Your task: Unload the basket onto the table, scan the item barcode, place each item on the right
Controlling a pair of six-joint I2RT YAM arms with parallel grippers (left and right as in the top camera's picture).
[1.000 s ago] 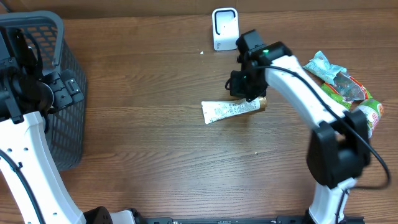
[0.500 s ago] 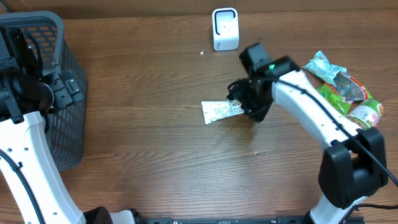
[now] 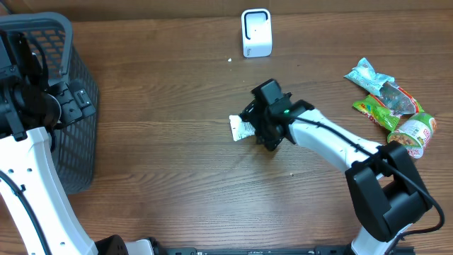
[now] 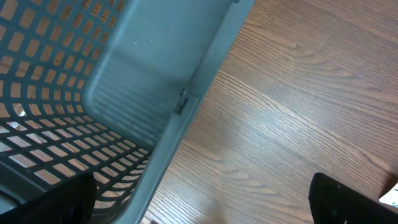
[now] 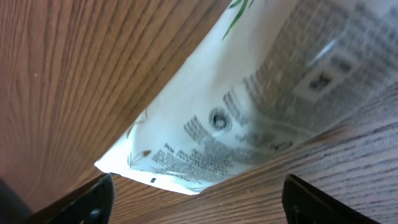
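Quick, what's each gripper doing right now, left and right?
Left gripper: jaws open, holding nothing, beside the basket.
Right gripper: jaws open over the white tube, not gripping it.

Overhead looks straight down; wrist views close — tabletop [image 3: 177,184] shared.

Tube [image 3: 238,129] mostly under right pincer [image 3: 259,123]

A brown wood-grain table [image 3: 170,184] fills the view, evenly lit with a soft sheen
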